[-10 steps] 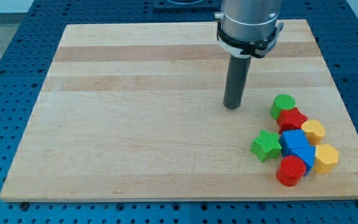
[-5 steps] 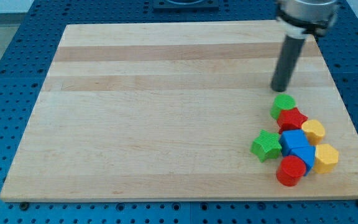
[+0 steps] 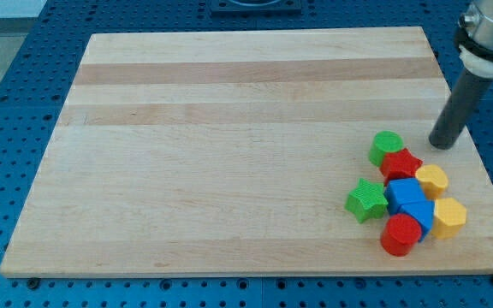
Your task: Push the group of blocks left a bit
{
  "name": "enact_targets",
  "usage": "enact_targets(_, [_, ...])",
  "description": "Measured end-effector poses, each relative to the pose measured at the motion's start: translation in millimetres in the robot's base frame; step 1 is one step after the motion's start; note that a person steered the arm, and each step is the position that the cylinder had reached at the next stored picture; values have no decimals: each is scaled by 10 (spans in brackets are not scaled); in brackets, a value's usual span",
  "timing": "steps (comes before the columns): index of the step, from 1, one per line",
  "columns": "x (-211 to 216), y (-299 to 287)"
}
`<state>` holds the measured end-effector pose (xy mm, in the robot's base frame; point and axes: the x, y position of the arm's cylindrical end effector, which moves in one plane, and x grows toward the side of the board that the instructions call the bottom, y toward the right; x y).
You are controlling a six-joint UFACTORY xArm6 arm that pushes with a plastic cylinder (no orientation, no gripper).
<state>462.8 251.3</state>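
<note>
A cluster of blocks sits at the board's lower right: a green cylinder (image 3: 387, 147), a red star (image 3: 401, 163), a yellow block (image 3: 432, 180), a green star (image 3: 365, 199), a blue cube (image 3: 405, 195), a second blue block (image 3: 420, 216), a yellow hexagon (image 3: 448, 217) and a red cylinder (image 3: 400, 234). They touch one another. My tip (image 3: 440, 145) stands on the board to the right of the green cylinder and above the yellow block, a short gap from both.
The wooden board (image 3: 229, 128) lies on a blue perforated table (image 3: 7, 103). The board's right edge (image 3: 478, 162) is close to my tip and the cluster.
My tip has swept from the board's middle right to the far right, now level with the green cylinder. The green cylinder seems shifted very slightly left; the other blocks have not moved.
</note>
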Motion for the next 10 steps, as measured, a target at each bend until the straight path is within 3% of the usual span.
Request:
enact_targets(3, [593, -1])
enact_targets(10, [594, -542])
